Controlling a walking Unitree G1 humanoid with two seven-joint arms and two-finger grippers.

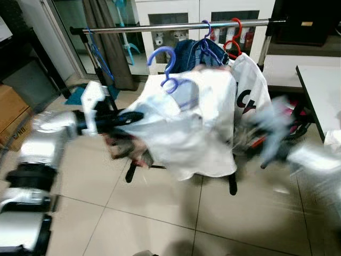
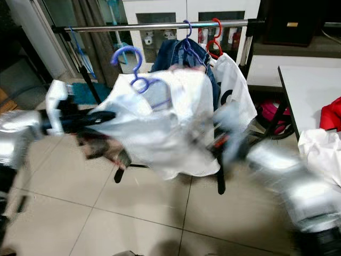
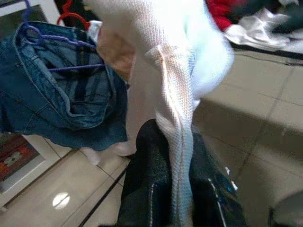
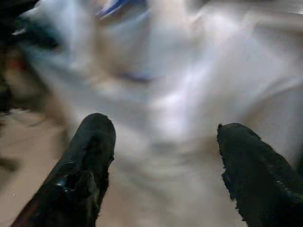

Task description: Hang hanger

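A white shirt (image 1: 186, 122) hangs on a purple hanger (image 1: 169, 66) held in the air in front of the steel clothes rail (image 1: 160, 26). The hanger's hook is below the rail and off it. My left gripper (image 3: 177, 189) is shut on a fold of the shirt's white fabric, reaching in from the left (image 1: 125, 117). My right gripper (image 4: 165, 156) is open, its fingers (image 4: 85, 165) spread in front of the shirt and apart from it. The right arm (image 2: 277, 170) is blurred by motion at the lower right.
On the rail hang blue jeans (image 1: 189, 53) on another purple hanger, a red hanger (image 1: 233, 37) with a white printed shirt (image 1: 250, 90), and a blue hanger (image 1: 98, 53) at the left end. A white table (image 2: 309, 90) with clothes stands right. The rack's feet rest on tile floor.
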